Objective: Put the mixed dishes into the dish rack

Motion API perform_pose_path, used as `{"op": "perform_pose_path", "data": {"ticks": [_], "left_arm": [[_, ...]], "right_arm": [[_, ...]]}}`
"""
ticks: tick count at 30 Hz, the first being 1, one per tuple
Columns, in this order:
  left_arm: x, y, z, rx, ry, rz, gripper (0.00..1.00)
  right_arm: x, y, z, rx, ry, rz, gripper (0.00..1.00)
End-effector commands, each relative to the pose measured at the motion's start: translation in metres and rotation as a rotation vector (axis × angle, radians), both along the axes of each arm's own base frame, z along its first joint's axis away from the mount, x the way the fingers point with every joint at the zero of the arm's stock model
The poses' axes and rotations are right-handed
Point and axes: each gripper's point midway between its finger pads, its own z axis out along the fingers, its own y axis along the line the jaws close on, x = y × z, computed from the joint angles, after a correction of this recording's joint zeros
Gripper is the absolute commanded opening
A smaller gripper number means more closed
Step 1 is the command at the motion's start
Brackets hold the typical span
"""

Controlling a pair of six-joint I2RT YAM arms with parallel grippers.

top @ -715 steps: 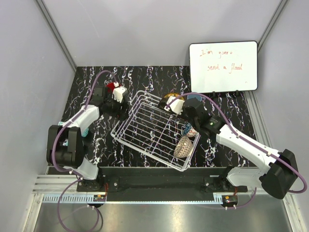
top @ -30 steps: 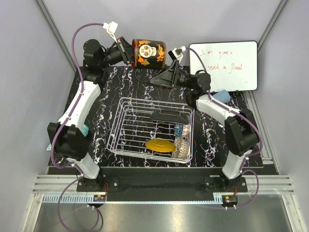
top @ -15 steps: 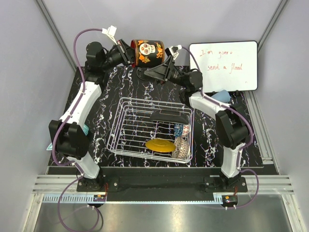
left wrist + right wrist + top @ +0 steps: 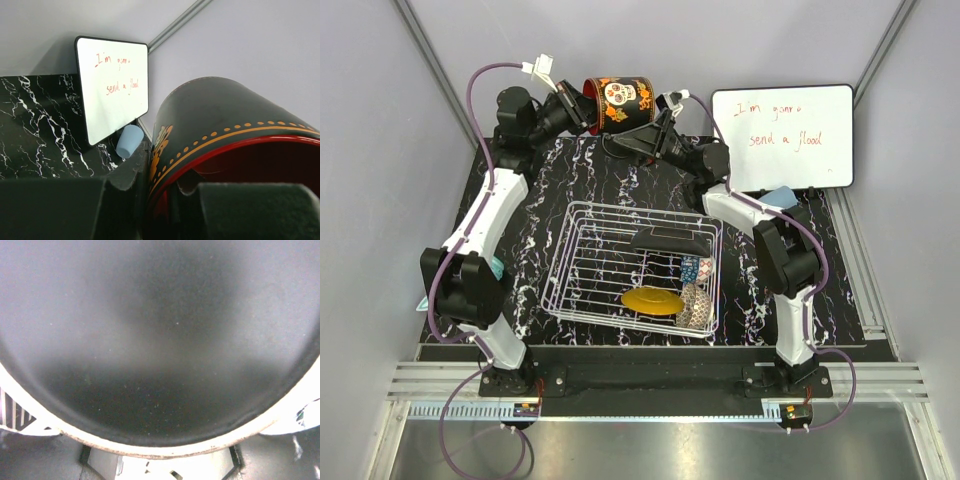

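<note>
One dish aloft past the far side of the dish rack [image 4: 582, 262], looks like for clearing its raised wires: left gripper [image 4: 578, 108] clamped on the skull mug [image 4: 623, 100] by its rim, right gripper [image 4: 638, 140] open at its base.

**Mug drifts left, right arm follows**

In the last second the left gripper [image 4: 575, 106] has swung the black skull-printed mug with the red inside [image 4: 617, 97] leftward, away from the white rectangular whiteboard [image 4: 782, 137]. The right gripper [image 4: 622, 143] has slid left after it — seen from above, it now sits just below the mug — with its elbow folded in. Longer ago the mug stood on the black marbled table [image 4: 560, 190] and the white wire dish rack [image 4: 582, 260] sat skewed. The rack is now square, with the yellow plate [image 4: 652, 299] inside.
</note>
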Motion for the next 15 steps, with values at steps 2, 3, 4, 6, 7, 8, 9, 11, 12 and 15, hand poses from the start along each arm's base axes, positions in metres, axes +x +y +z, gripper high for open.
{"op": "perform_pose_path", "data": {"ticks": [2, 3, 4, 6, 7, 8, 9, 11, 12, 15], "left_arm": [[-0.02, -0.021, 0.009, 0.012, -0.058, -0.095, 0.0], [-0.02, -0.022, 0.008, 0.014, -0.055, -0.096, 0.0], [-0.021, -0.025, 0.004, 0.016, -0.046, -0.101, 0.0], [-0.021, -0.028, -0.002, 0.025, -0.038, -0.108, 0.0], [-0.022, -0.032, -0.007, 0.027, -0.026, -0.114, 0.0], [-0.022, -0.033, -0.011, 0.034, -0.024, -0.117, 0.0], [-0.023, -0.035, -0.016, 0.039, -0.016, -0.121, 0.0], [-0.026, -0.042, -0.028, 0.06, -0.001, -0.139, 0.0], [-0.027, -0.046, -0.033, 0.067, 0.007, -0.147, 0.0], [-0.028, -0.051, -0.046, 0.088, 0.032, -0.166, 0.0]], "right_arm": [[-0.047, -0.001, 0.05, 0.124, -0.21, 0.058, 0.61], [-0.046, 0.0, 0.048, 0.124, -0.198, 0.064, 0.59], [-0.045, 0.001, 0.047, 0.124, -0.189, 0.068, 0.52], [-0.045, 0.002, 0.047, 0.126, -0.188, 0.08, 0.45], [-0.045, 0.001, 0.048, 0.132, -0.189, 0.084, 0.4], [-0.045, 0.001, 0.05, 0.136, -0.187, 0.086, 0.4], [-0.044, 0.002, 0.049, 0.136, -0.178, 0.096, 0.39], [-0.047, 0.001, 0.053, 0.141, -0.195, 0.112, 0.41], [-0.047, 0.002, 0.051, 0.139, -0.186, 0.122, 0.41], [-0.05, -0.001, 0.054, 0.15, -0.183, 0.147, 0.46]]}}
